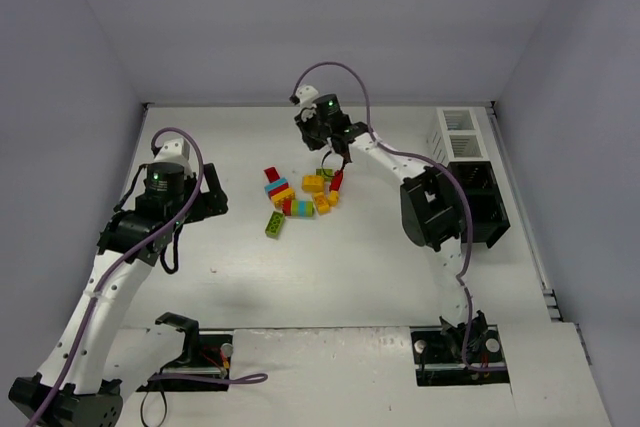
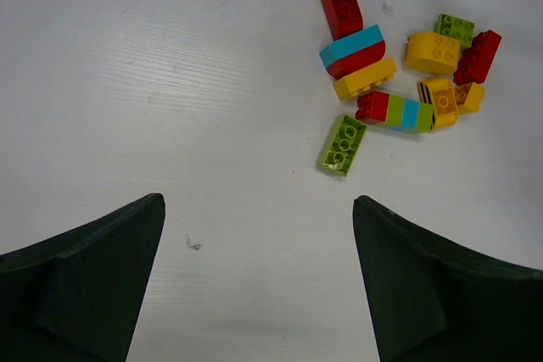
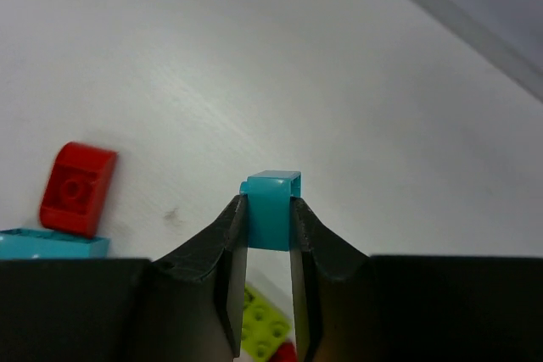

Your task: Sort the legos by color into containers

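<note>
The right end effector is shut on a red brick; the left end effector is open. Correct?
No: the right wrist view shows the brick is cyan, not red. The right end effector is shut on it; the left end effector is open.

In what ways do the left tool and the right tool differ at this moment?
The left tool is open and holds nothing; the right tool is shut on a cyan brick. The left tool stands apart from the lego pile; the right tool hangs at the pile's far edge. Both tools are black.
</note>
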